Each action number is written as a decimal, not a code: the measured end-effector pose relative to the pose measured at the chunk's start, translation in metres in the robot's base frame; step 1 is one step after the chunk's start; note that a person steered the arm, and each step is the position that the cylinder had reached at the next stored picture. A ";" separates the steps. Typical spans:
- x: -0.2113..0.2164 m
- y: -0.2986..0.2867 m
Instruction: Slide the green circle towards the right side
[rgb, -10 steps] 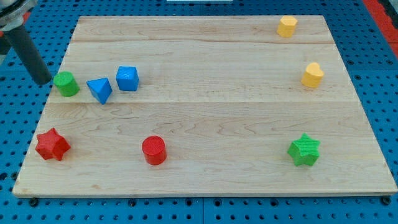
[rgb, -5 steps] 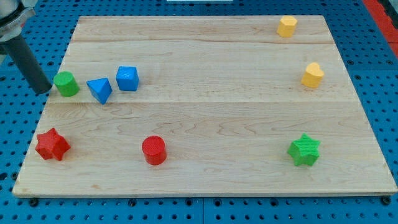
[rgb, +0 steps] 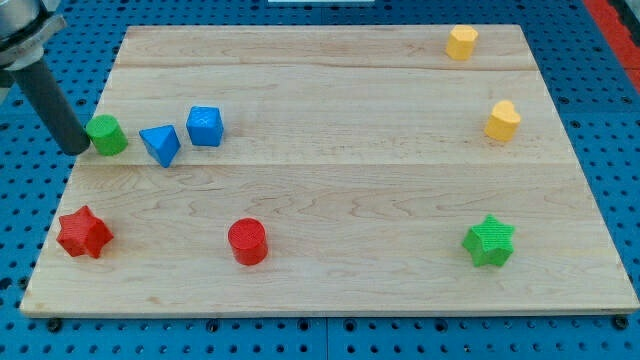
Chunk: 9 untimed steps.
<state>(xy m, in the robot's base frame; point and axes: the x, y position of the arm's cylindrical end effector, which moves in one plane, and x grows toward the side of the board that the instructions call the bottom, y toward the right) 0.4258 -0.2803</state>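
My tip (rgb: 76, 148) (rod upright) beside green circle (rgb: 106, 134)

A lab bench for robot trials.
We saw a wooden board (rgb: 330, 200) on a blue perforated table (rgb: 615, 120), strewn with small coloured blocks.

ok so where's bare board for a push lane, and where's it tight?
Widest bare patch: the middle of the board, between the blue cube and the yellow blocks at the view's right, above the red cylinder and green star. Crowded: upper left, where my tip sits just left of the green circle, with the blue triangular block immediately right.
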 end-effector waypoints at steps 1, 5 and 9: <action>0.000 0.020; 0.000 0.044; -0.025 0.065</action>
